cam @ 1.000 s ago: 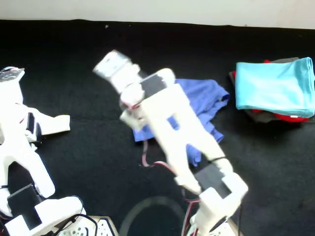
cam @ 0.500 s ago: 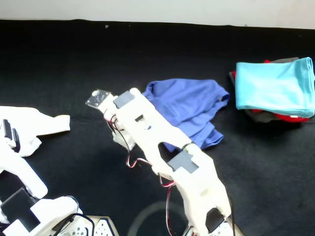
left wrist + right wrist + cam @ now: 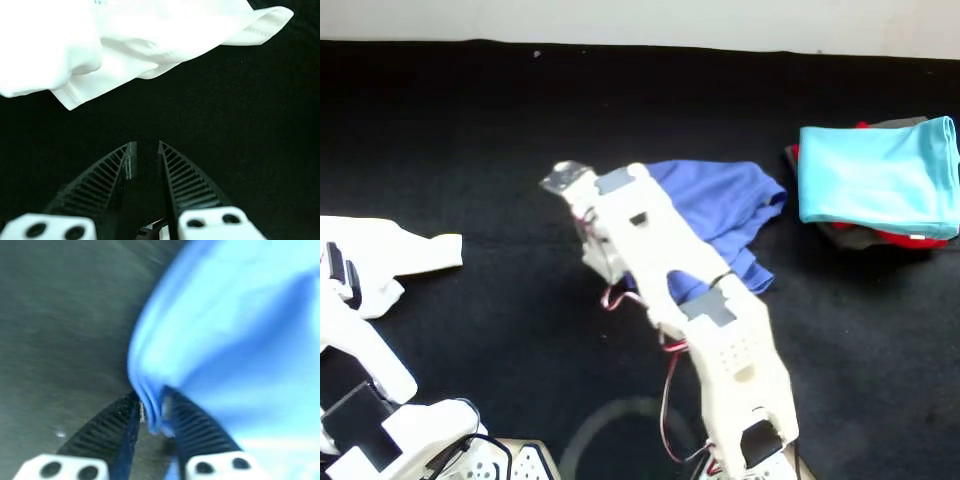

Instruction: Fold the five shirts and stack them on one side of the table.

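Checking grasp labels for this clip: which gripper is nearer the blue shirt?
Right. The right gripper pinches the blue shirt at its edge; the left gripper sits apart from it, over the black table beside the white shirt.

Black table [image 3: 470, 130], pale wall [image 3: 640, 20] behind

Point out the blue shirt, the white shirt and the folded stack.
blue shirt [image 3: 730, 205], high view, its middle.
white shirt [image 3: 150, 35], left wrist view, its body.
folded stack [image 3: 875, 175], high view, top shirt.
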You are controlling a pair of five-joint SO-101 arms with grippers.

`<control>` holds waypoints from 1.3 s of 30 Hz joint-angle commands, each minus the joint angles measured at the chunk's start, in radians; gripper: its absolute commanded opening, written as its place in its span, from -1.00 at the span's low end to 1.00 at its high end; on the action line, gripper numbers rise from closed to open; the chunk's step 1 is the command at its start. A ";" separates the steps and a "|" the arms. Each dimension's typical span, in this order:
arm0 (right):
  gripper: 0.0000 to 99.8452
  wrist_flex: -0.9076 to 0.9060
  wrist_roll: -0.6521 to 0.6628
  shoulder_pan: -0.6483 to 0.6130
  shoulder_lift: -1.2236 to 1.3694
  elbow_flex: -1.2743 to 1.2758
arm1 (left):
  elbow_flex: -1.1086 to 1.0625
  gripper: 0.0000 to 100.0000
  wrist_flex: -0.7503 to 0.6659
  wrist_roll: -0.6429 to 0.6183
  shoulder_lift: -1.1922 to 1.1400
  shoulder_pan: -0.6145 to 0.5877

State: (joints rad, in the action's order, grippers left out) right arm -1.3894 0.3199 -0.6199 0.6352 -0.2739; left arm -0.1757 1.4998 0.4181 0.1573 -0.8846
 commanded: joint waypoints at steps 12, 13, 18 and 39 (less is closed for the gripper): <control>-0.99 -0.303 0.064 0.288 -0.375 -0.582 | -0.015 -0.82 -0.005 0.002 0.030 0.186; -0.99 -0.334 0.101 0.331 -0.384 -0.631 | -0.027 -0.82 -0.008 0.002 0.030 0.228; -0.99 -0.372 0.209 0.625 -0.398 -0.796 | -0.093 -0.82 -0.028 -0.038 0.030 0.476; -0.99 -0.372 0.442 1.242 -0.401 -0.822 | 0.447 -0.63 0.005 -0.362 -0.453 1.233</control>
State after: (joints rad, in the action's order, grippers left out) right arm -1.7515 0.7511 0.6030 0.2977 -1.0518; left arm 0.0944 1.3848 0.0836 -0.2432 0.2493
